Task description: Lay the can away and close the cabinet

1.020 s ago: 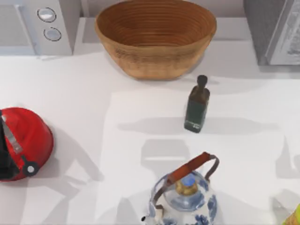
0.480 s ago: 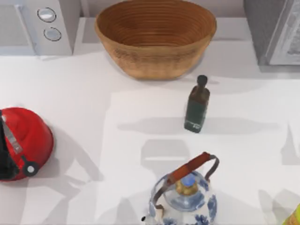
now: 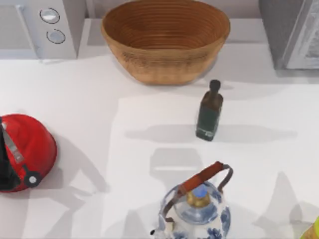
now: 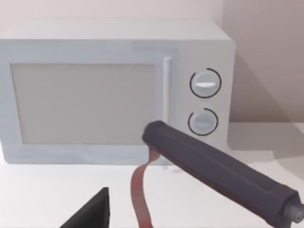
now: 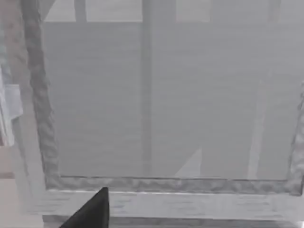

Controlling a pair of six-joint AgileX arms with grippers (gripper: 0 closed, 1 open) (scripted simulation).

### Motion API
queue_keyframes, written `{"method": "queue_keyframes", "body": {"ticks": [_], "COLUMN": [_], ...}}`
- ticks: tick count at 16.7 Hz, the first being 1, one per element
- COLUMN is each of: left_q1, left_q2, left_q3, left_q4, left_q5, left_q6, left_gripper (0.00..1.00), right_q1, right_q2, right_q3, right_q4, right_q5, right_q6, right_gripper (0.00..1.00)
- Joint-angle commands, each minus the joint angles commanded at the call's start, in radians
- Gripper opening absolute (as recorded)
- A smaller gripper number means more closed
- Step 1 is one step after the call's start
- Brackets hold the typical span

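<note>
White table (image 3: 75, 99) carries the can (image 3: 314, 230) at its bottom-right edge.

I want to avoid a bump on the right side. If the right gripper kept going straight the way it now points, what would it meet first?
Most likely the grey cabinet: the right wrist view faces its flat front panel squarely, with nothing visible in between. How far off it is cannot be told.

Bottle (image 3: 209, 113) between basket (image 3: 165, 40) and teapot (image 3: 196, 209)
</note>
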Motion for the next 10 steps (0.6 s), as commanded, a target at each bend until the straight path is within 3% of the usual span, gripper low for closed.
{"method": "queue_keyframes", "body": {"ticks": [5,10], "left_q1": [0.000,0.000], "left_q2": [0.000,0.000], "left_q3": [0.000,0.000], "left_q4": [0.000,0.000], "left_q5": [0.000,0.000], "left_q6": [0.000,0.000], "left_gripper": [1.00,1.00], "right_q1": [-0.234,-0.299], "right_q2": [0.336,0.415], "right_q3": [0.088,0.096], "right_q4": [0.263,0.329], "right_q5": [-0.205,-0.262], "right_q6": [0.004,0.006], "right_gripper": [1.00,1.00]}}
